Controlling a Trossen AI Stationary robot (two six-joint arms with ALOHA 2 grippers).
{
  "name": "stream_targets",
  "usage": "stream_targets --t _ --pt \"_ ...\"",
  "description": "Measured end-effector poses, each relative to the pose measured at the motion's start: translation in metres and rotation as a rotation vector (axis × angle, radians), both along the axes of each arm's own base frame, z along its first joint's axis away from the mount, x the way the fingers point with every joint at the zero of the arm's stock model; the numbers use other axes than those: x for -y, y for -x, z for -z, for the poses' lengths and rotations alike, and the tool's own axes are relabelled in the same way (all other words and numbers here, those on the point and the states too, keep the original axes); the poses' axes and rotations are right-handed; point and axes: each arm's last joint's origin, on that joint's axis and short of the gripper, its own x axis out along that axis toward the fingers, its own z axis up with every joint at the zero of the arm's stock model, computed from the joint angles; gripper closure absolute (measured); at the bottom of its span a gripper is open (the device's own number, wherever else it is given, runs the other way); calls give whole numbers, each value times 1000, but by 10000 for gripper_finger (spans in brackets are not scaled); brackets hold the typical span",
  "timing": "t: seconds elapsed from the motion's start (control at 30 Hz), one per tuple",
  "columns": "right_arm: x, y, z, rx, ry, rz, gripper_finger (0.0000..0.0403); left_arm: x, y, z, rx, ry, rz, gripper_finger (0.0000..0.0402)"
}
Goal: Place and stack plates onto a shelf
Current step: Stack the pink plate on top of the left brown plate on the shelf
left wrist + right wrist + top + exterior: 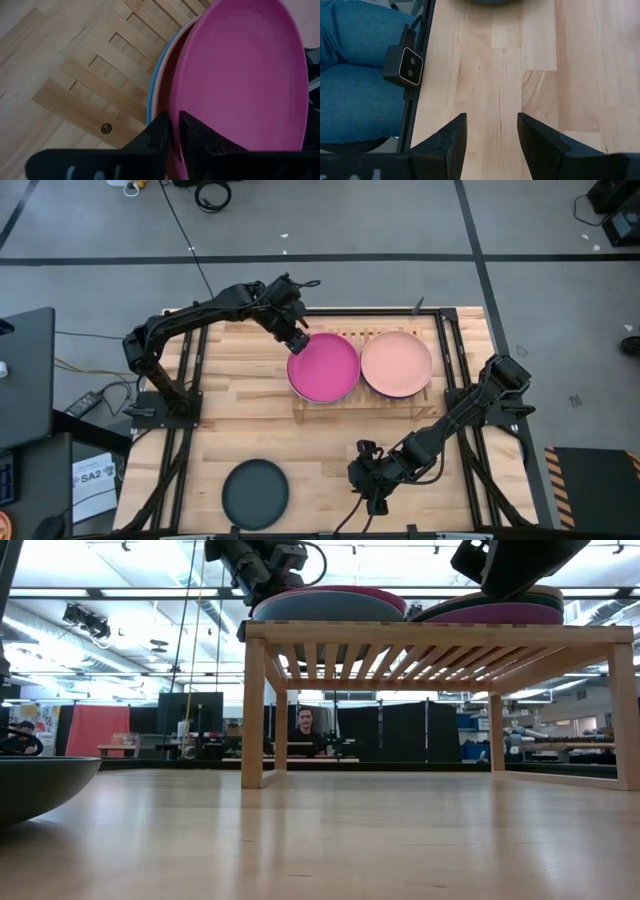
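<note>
Left gripper (296,340) at the far-left rim of the magenta plate (323,367), fingers (161,131) drawn close together with the rim pinched between them; in the left wrist view the plate's edge runs straight into the narrow slot. Held by the rim, probably so the plate can be lowered flat onto the pile without fingers caught beneath.

Magenta plate topmost on the left stack on the shelf (310,401); under it, edges of a pale plate and a blue plate (151,95) peeking out on the gripper side, so not quite centred yet, by the look of it. Low view: left stack level on the slats. Salmon pink plate (396,362) topping the right stack, rims of the two stacks just beside each other, near touching. Little spare slat around either stack; shelf about filled side to side.

Right gripper (372,492) well apart, low over the near table edge, fingers (451,137) spread, nothing between them, bare wood below. Waiting, seemingly.

Charcoal black plate (254,492) alone on the table (230,420) near the front-left, well clear of shelf and arms. Open tabletop between it and the shelf; room for either arm. A person's blue-clad legs (355,85) just beyond the table edge in the right wrist view.
</note>
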Motion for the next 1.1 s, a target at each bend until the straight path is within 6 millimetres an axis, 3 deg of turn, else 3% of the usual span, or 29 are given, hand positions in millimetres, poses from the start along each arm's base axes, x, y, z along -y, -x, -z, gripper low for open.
stream_targets --t 0.23,0.67,1.1 --pt "0 0 0 0 0 0 224 0 0 0 2 1 2 326" --pt "0 0 0 0 0 0 224 -1 -4 -3 66 15 27 233" --pt "0 0 0 0 0 0 224 -3 -8 -7 138 44 8 224"
